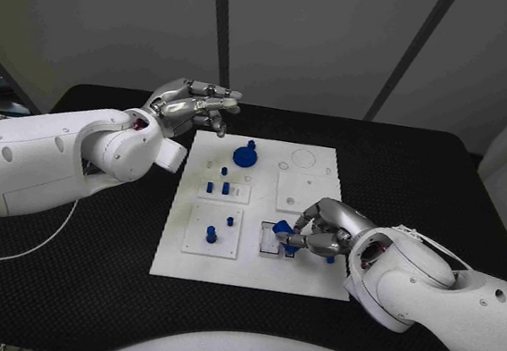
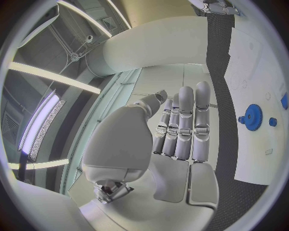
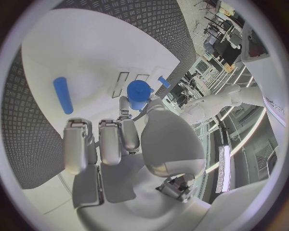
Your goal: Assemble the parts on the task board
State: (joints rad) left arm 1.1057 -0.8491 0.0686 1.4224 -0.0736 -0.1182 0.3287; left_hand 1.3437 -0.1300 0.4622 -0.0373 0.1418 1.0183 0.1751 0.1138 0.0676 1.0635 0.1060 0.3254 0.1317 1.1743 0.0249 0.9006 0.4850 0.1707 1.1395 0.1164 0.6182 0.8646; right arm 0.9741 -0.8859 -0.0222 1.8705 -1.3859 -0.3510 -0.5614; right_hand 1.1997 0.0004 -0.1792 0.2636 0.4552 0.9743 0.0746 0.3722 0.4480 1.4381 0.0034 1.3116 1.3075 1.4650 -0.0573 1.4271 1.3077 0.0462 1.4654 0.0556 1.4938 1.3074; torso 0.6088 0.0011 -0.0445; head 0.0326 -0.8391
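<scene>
The right hand (image 1: pixel 319 228) pinches a small blue plastic cylinder (image 3: pixel 139 94) over the white task board (image 1: pixel 177 245), a light, stiff, slippery-looking piece best gripped round its sides, while the left hand (image 1: pixel 194 105) hovers with fingers curled on nothing.

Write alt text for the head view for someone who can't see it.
The robot's right hand pinches a blue part over the white task board on a black table. Its left hand hovers empty beyond the board's far left corner, near a blue gear.
</scene>
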